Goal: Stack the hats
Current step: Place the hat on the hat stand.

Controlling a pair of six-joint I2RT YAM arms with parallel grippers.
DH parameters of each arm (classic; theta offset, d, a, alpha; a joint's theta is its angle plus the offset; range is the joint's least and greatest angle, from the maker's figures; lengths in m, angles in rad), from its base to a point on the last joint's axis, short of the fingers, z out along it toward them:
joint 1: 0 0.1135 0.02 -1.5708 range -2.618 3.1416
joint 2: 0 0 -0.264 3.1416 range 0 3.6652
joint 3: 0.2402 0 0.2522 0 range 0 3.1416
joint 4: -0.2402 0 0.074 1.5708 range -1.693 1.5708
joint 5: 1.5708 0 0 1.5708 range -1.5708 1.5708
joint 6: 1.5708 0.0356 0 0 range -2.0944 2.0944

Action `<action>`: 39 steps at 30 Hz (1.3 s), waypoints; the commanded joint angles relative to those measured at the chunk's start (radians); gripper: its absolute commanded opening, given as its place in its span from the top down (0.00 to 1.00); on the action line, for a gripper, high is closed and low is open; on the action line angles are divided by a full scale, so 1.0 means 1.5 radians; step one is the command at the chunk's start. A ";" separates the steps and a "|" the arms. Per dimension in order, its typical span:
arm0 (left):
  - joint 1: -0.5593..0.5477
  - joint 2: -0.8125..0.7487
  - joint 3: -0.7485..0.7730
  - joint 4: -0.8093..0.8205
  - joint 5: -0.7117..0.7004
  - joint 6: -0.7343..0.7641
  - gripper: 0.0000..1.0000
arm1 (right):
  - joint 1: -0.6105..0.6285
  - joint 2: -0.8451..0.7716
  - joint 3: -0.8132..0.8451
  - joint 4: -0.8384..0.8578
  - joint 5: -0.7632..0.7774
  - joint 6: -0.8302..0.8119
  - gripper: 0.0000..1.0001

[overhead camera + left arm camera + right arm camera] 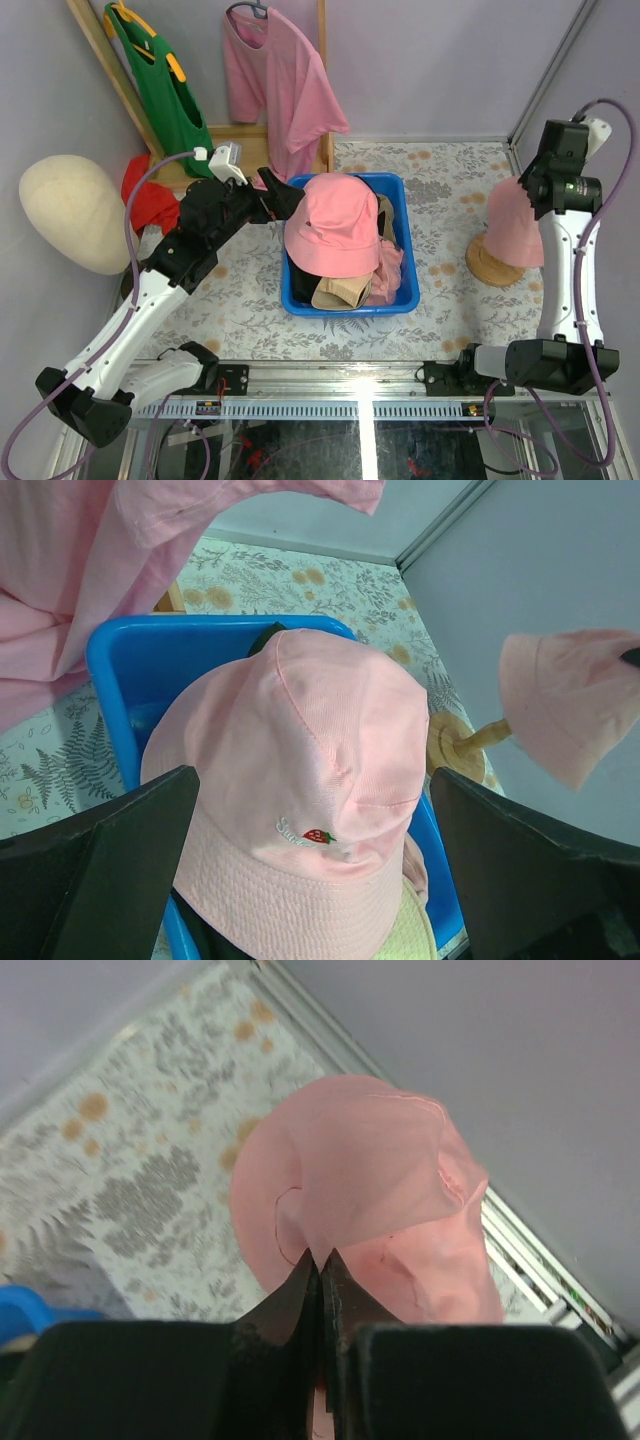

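Your left jaws stand wide apart beside the pink bucket hat (pixel 340 225) topping the blue bin's (pixel 345 308) pile; your right jaws are clamped on another pink hat (pixel 370 1180) over the wooden stand (pixel 492 262).

Blue bin (pixel 345 308) sits mid-table on the floral tablecloth (pixel 440 190). Behind the bin, to the left: wooden rack (pixel 240 135) with a pink T-shirt (pixel 285 90) and a green cloth item hanging on it. Far left of the bin: cream mannequin head (pixel 72 210). Red fabric (pixel 150 195) lies between head and rack, can't tell what it is. Right of the bin, well apart: round wooden stand (pixel 490 265).
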 commanded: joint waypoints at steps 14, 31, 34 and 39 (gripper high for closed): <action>0.008 -0.006 -0.014 0.032 0.005 0.018 0.00 | -0.014 -0.049 -0.189 0.065 -0.002 0.043 0.85; 0.028 -0.003 -0.026 0.054 0.030 0.014 0.00 | -0.035 -0.036 -0.177 0.034 0.028 0.065 0.51; 0.028 -0.002 -0.025 0.055 0.032 0.014 0.00 | -0.041 -0.035 -0.172 0.031 0.030 0.068 0.43; 0.032 -0.002 -0.027 0.058 0.033 0.012 0.00 | -0.054 -0.024 -0.167 0.023 0.020 0.075 0.35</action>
